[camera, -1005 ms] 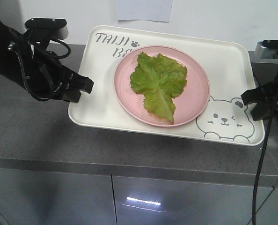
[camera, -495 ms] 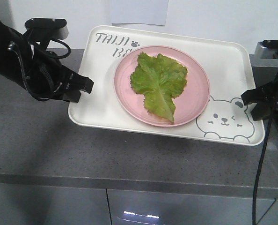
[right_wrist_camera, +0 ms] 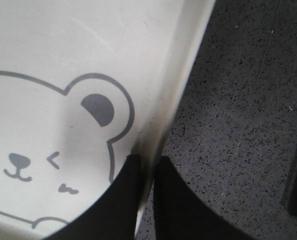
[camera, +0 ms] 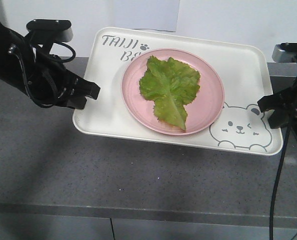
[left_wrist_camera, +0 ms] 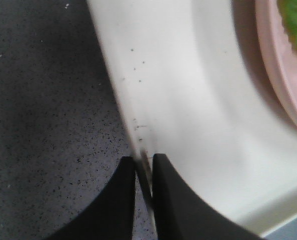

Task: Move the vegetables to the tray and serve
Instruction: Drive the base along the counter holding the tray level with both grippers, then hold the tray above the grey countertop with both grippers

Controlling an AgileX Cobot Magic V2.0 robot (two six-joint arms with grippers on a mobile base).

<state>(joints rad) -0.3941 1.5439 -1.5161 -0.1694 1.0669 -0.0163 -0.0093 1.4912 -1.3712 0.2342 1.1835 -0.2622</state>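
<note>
A green ruffled lettuce leaf, the vegetables (camera: 169, 90), lies on a round pink plate (camera: 208, 107) that rests on the cream tray (camera: 106, 107) with the bear drawing. The tray is held up above the grey counter, tilted toward the camera. My left gripper (camera: 91, 92) is shut on the tray's left rim (left_wrist_camera: 138, 140), and the left gripper (left_wrist_camera: 143, 165) shows one finger on each side of that rim. My right gripper (camera: 268, 107) is shut on the right rim (right_wrist_camera: 158, 135), and the right gripper (right_wrist_camera: 148, 162) clamps it beside the bear's ear.
The speckled grey counter (camera: 138, 170) lies under the tray and runs to a front edge near the bottom of the front view. A white wall stands behind. A black cable (camera: 276, 190) hangs down from the right arm.
The tray, plate and both grippers keep the same place in the view. The counter's front edge and the cabinet below have slid downward in the view.
</note>
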